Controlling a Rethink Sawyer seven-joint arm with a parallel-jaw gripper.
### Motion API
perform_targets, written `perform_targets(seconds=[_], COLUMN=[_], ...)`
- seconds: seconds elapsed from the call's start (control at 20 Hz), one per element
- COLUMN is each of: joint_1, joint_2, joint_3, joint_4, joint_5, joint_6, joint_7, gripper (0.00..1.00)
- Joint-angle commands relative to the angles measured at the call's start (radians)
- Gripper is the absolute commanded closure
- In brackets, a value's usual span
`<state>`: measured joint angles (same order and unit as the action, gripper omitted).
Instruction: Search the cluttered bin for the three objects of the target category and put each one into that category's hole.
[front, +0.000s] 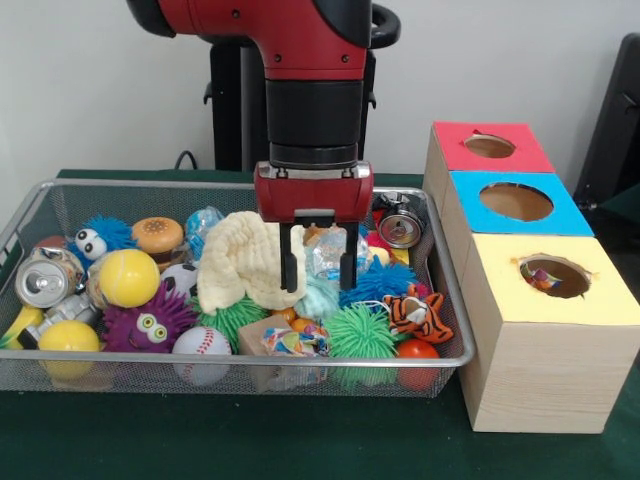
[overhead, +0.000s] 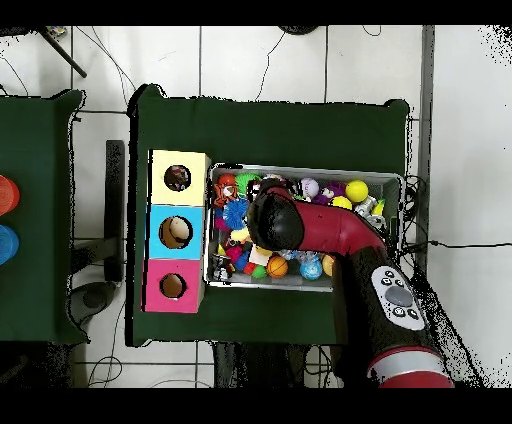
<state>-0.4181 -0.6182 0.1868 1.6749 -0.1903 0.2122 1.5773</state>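
My gripper (front: 319, 284) hangs open over the middle of the wire bin (front: 300, 358), nothing between its fingers. Its right finger (front: 291, 260) stands against the left edge of a cream knitted cloth (front: 238, 262). The left finger (front: 347, 262) is in front of a clear crinkly packet (front: 325, 252). Beneath them lie a pale teal ball (front: 320, 298) and a blue spiky ball (front: 382, 280). To my left are three boxes with holes: red (front: 480, 160), blue (front: 470, 200) and yellow (front: 500, 290). In the overhead view the arm (overhead: 300, 225) hides the gripper.
The bin also holds two yellow balls (front: 128, 277) (front: 68, 337), a baseball (front: 201, 342), a purple fuzzy monster (front: 150, 320), a burger toy (front: 158, 235), cans (front: 45, 280) (front: 400, 228), a tiger toy (front: 420, 315) and a green spiky ball (front: 360, 332). Something colourful shows inside the yellow box's hole (front: 553, 277).
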Motion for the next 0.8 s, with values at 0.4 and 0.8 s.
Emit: perform_targets(seconds=[0.4,0.8], joint_1=[-0.008,-0.003], joint_2=[0.076,0.086], joint_3=[0.066,0.053], joint_4=[-0.072,-0.082], joint_5=[-0.031,-0.03], joint_6=[-0.098,-0.079], joint_7=[0.101,0.09], gripper=[0.0,0.0])
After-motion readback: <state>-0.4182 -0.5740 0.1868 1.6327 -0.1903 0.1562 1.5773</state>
